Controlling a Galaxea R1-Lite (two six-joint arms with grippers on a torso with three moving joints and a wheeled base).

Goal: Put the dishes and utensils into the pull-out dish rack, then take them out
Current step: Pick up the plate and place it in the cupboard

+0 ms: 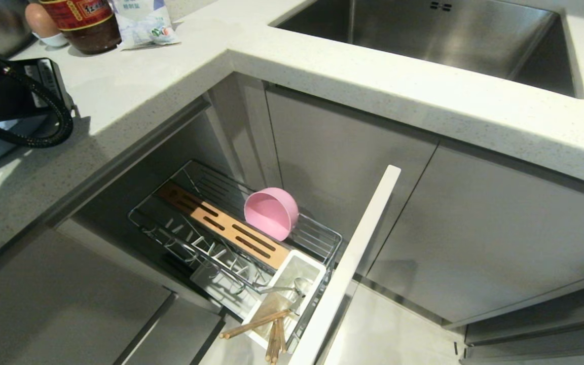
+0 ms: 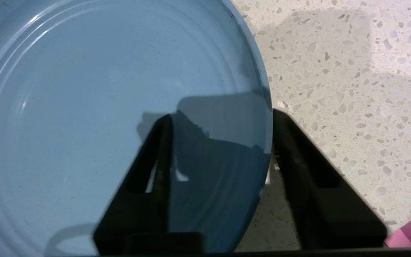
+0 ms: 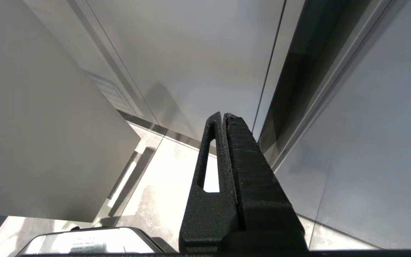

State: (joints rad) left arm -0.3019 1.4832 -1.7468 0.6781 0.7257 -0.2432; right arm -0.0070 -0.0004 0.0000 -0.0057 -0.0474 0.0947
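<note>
Chopsticks point(image 1: 256, 325) poke out of the white cutlery caddy point(image 1: 292, 284) at the near end of the pull-out dish rack point(image 1: 180, 213), just behind its white front panel point(image 1: 353, 253), with a metal spoon point(image 1: 292, 289) lying in the same caddy. Farther back along the rack, beside the slotted wooden strip point(image 1: 226, 228), the pink bowl point(image 1: 271, 213) leans tilted on its side against the wire wall. Down by the cabinet doors the right gripper point(image 3: 223, 117) hangs parked, its fingers pressed together on nothing. Up on the speckled countertop point(image 1: 135, 96), at the left, the left arm point(image 1: 13, 96) reaches over the light-blue plate point(image 2: 84, 117), which lies flat there. The left gripper point(image 2: 221, 117) has its jaws partly spread and straddling the plate's rim, one finger over the inside and one outside on the counter; whether they already pinch it I cannot tell. Beyond, a steel sink point(image 1: 424, 35) is set in the counter, and a dark sauce bottle point(image 1: 86, 25), an egg point(image 1: 41, 20) and a packet point(image 1: 142, 23) stand at the back.
</note>
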